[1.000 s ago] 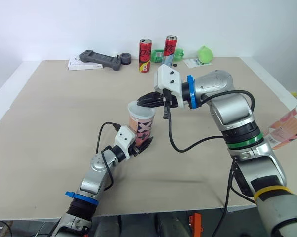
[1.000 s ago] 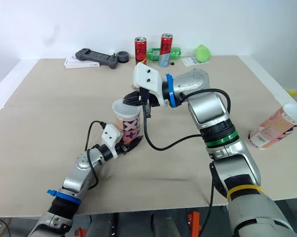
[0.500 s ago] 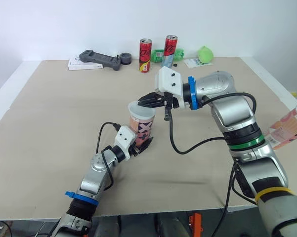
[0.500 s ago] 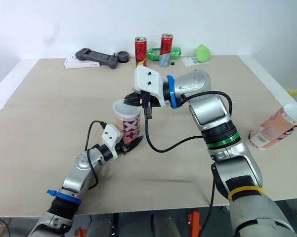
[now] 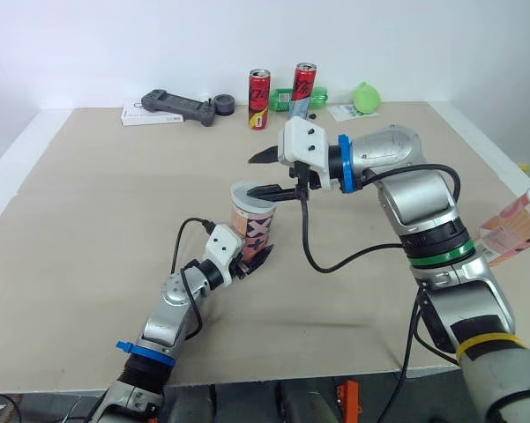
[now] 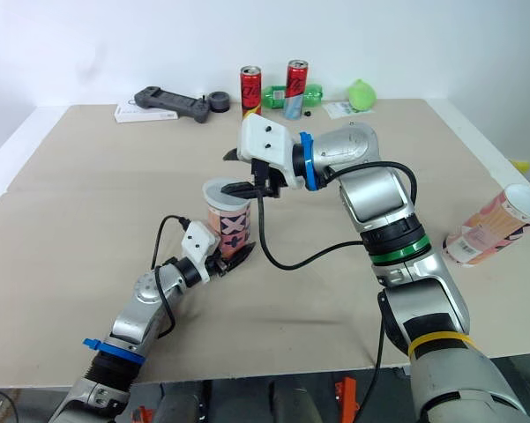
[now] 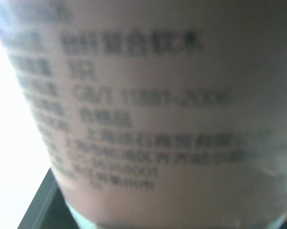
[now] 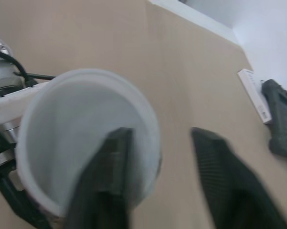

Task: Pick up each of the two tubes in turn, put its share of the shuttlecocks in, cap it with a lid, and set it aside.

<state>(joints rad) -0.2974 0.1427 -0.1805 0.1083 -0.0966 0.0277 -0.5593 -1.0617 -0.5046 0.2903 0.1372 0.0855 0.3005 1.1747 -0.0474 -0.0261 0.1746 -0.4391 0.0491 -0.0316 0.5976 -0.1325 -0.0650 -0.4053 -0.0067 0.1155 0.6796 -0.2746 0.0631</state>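
Beige table (image 5: pixel 88 220), middle: one tube (image 5: pixel 254 227) stands upright, gripped low by the left claw (image 5: pixel 250 257). A whitish lid (image 5: pixel 250 192) covers its mouth, contents hidden. Right claw (image 5: pixel 263 174) is spread wide, one finger over the lid. The second tube (image 6: pixel 492 226) lies at the right edge; its contents cannot be told.

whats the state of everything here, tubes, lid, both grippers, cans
held tube, upright, gripped near its base
lid, resting on the held tube's mouth
left gripper, shut on the held tube
right gripper, open, one finger over the lid
second tube, lying on its side, far right
two cans, upright
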